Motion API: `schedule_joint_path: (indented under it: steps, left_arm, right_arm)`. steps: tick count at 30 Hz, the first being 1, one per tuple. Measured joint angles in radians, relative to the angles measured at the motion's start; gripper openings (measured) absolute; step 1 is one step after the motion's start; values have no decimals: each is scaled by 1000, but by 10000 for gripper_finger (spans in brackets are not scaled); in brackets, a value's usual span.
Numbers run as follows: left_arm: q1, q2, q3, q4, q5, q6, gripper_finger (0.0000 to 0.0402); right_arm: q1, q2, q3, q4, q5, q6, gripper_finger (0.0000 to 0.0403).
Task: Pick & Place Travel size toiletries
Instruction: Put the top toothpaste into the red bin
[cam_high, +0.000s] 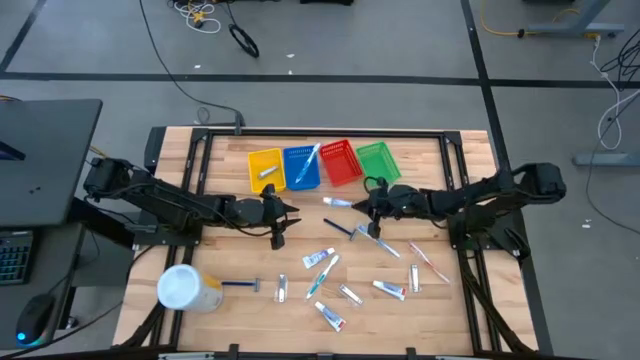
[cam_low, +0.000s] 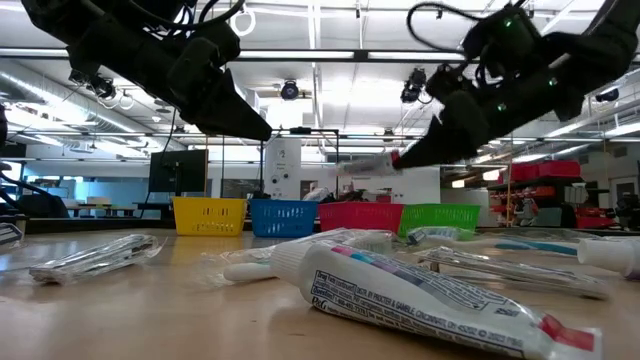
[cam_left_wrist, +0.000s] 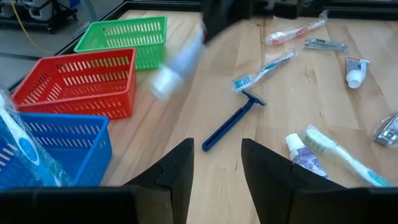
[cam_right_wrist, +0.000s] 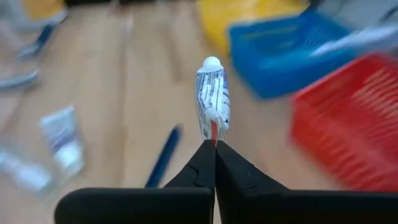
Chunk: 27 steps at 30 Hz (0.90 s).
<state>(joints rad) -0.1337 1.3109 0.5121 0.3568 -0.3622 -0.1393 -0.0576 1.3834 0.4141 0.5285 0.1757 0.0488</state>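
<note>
My right gripper (cam_high: 366, 206) hangs over the table's middle, just in front of the red basket (cam_high: 340, 162), and is shut on a small white toothpaste tube (cam_right_wrist: 212, 93). The tube also shows in the high view (cam_high: 340, 202) and in the low view (cam_low: 365, 162). My left gripper (cam_left_wrist: 217, 155) is open and touches nothing; it hovers in front of the yellow basket (cam_high: 265, 170) and the blue basket (cam_high: 300, 167). Several more tubes, toothbrushes and sachets lie flat on the table's near half (cam_high: 330, 275). A blue razor (cam_left_wrist: 230, 121) lies ahead of the left fingers. My right gripper pinches the tube by its flat crimped tail end (cam_right_wrist: 214, 127) between the tips of its two shut fingers. The tube points away from the fingers, along their line, with its white cap (cam_right_wrist: 211, 62) foremost. It is lifted clear of the table, roughly level.
The green basket (cam_high: 377, 160) stands at the right end of the basket row by the far edge. A toothbrush leans out of the blue basket (cam_high: 312, 160). A big white-and-yellow container (cam_high: 187, 289) lies at the near left. A blue razor lies between the two grippers.
</note>
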Motion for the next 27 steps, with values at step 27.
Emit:
schedule_joint_path:
  steps: [27]
  left_arm:
    - [0, 0, 0, -1, -15, 17, 142]
  right_arm:
    - [-280, 292, 405, -412, 170, 100, 0]
